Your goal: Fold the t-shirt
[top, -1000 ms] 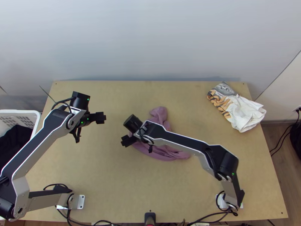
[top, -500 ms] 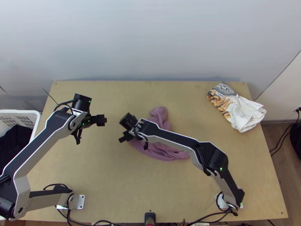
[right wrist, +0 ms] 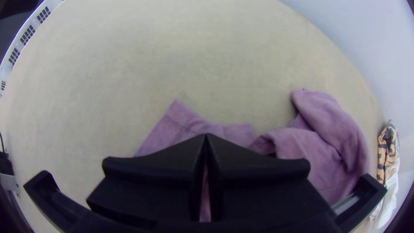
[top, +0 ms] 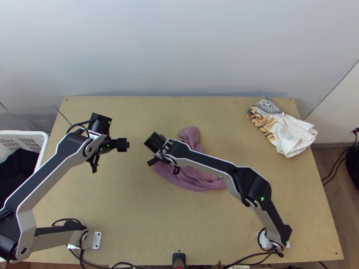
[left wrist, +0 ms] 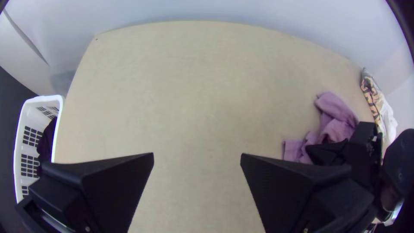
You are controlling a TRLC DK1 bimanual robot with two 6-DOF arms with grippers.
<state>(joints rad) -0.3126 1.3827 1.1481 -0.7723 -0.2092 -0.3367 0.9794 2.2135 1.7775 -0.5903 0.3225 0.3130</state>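
Observation:
The purple t-shirt (top: 191,179) lies bunched on the table, partly under the right arm. My right gripper (top: 152,162) is at the shirt's left end, its tips together in the right wrist view; there the shirt (right wrist: 327,151) spreads beyond and beside the gripper (right wrist: 206,136), and whether any cloth is pinched is hidden. My left gripper (top: 127,145) is over bare table to the left of the shirt. In the left wrist view the left gripper (left wrist: 197,156) has its fingers wide apart with nothing between them, and part of the shirt (left wrist: 336,116) appears beside the right arm's gripper.
A white cloth with an orange and grey print (top: 287,132) lies at the table's back right. The white basket (top: 44,135) with dark cloth in it stands off the left edge. Bare wood (top: 148,210) lies in front of the shirt.
The right gripper first went a little left, then back right and slightly toward the table's far side. The left gripper has shifted slightly right and nearer. The shirt looks nearly unchanged.

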